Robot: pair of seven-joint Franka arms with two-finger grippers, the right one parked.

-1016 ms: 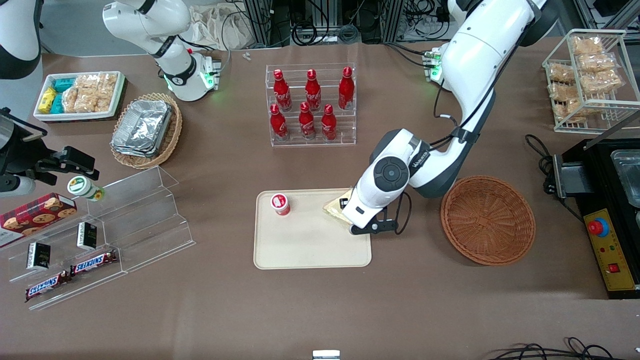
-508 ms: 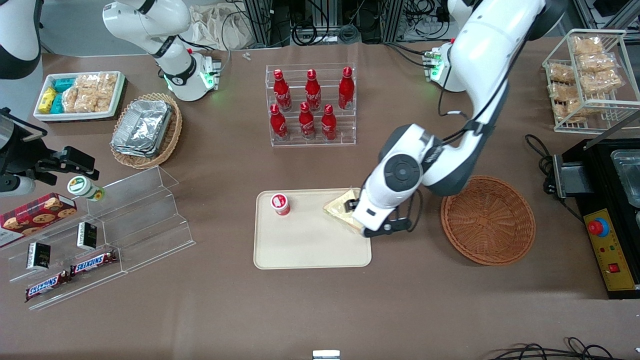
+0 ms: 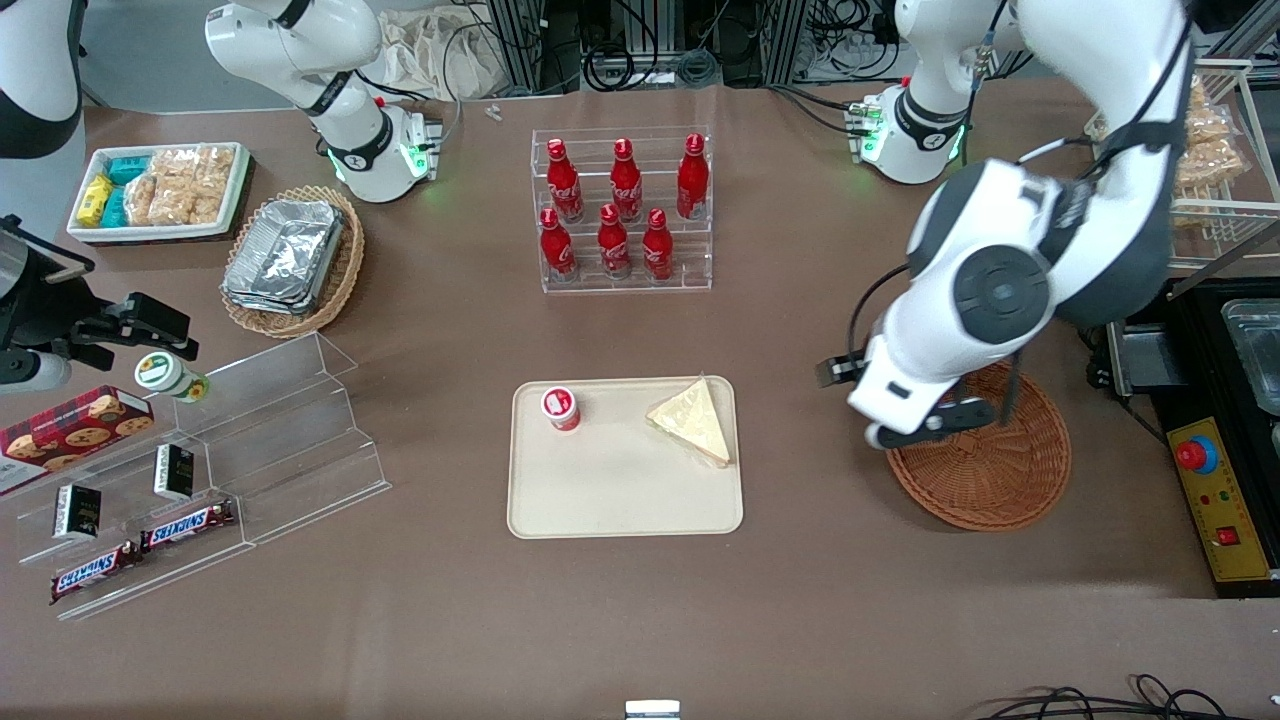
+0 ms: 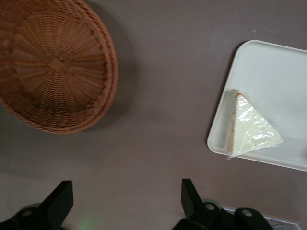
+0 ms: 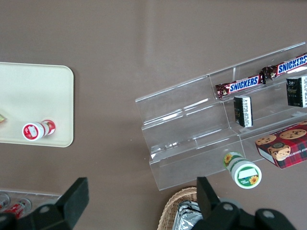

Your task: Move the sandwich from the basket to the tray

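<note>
Sandwich point(image 3: 692, 423): flat on tray point(image 3: 620, 505), corner nearest basket point(image 3: 985, 480). Basket: apparently empty. Pincer point(image 4: 125, 201): spread wide, holding nothing, above counter point(image 3: 800, 620) between both. Task: seemingly complete.

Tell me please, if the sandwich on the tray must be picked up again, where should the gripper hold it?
Probably from straight above, closing across the sandwich's width. It lies flat on the tray, near the rim toward the basket, so a sideways approach would meet that rim. The gripper is open and empty, above the table between tray and basket.
</note>
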